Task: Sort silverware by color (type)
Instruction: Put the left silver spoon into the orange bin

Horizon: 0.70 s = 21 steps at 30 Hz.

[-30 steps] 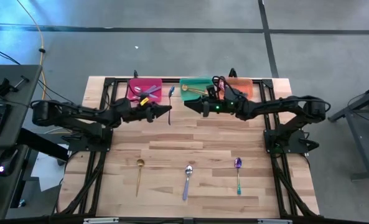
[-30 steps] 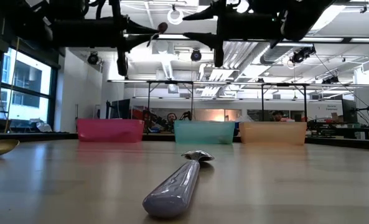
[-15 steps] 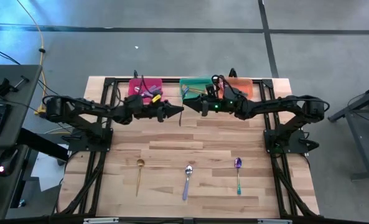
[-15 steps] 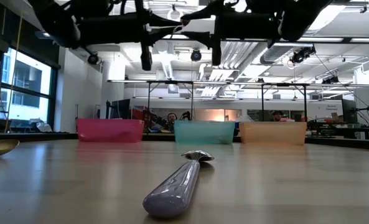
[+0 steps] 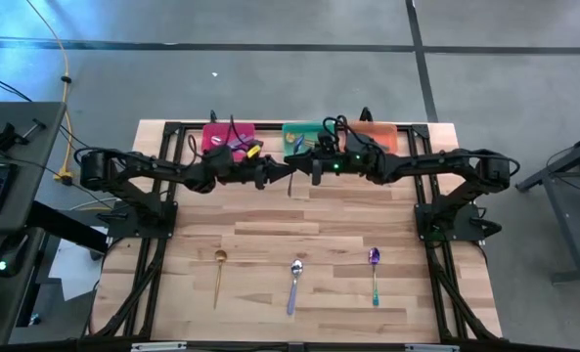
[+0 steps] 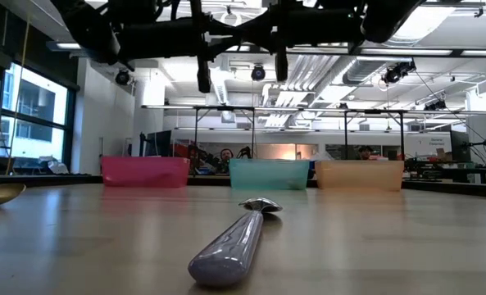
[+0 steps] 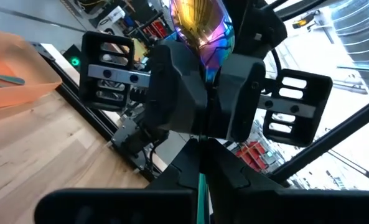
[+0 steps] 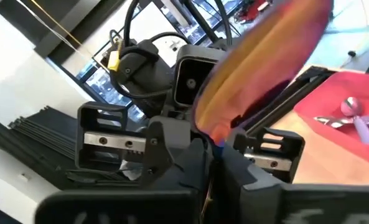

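Note:
An iridescent purple spoon with a teal handle (image 7: 200, 28) hangs in the air between my two grippers, above the far middle of the table. My left gripper (image 5: 281, 172) comes from the left and is shut on it. My right gripper (image 5: 302, 168) faces it from the right and is shut on the same spoon. Three more spoons lie flat near the front edge: gold (image 5: 219, 269), silver-lavender (image 5: 294, 284) and purple with a teal handle (image 5: 374, 275). My left gripper pinches the spoon's teal handle (image 7: 201, 183) between its two fingers, coming level from the table's left. The spoon is lifted clear of the table. My right gripper has its two fingers (image 7: 172, 93) closed on the spoon's neck just below the bowl (image 7: 204, 78), coming level from the table's right, opposite the left gripper.
Along the far edge stand a pink bin (image 5: 228, 139), a green bin (image 5: 304, 132) and an orange bin (image 5: 376, 135), each with spoons inside. The silver-lavender spoon (image 6: 230, 242) lies close before the low camera. Bare wood lies between the bins and the front row of spoons.
My left gripper has carried the purple spoon toward the table's right, from in front of the pink bin to the right gripper. My right gripper has shut on the spoon. The spoon stays clear of the table.

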Motion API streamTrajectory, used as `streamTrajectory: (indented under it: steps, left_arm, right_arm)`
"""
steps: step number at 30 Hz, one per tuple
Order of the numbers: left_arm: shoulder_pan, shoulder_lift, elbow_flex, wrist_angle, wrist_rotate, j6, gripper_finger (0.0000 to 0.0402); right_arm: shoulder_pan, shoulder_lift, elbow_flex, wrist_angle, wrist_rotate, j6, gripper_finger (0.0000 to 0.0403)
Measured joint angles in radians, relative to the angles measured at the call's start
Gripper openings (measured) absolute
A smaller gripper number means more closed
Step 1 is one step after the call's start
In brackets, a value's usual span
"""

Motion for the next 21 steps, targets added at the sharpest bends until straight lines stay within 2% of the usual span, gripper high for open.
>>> streamTrajectory:
  steps: [13,21]
  left_arm:
    - [0.029,0.0,0.002,-0.017,0.003,-0.01,0.0057]
    - [0.06,0.0,0.002,-0.037,0.03,0.009,0.0071]
  right_arm:
    - [-0.042,-0.008,0.044,-0.089,-0.001,-0.052,0.0]
    - [-0.112,-0.092,0.044,-0.195,-0.001,-0.105,0.0]
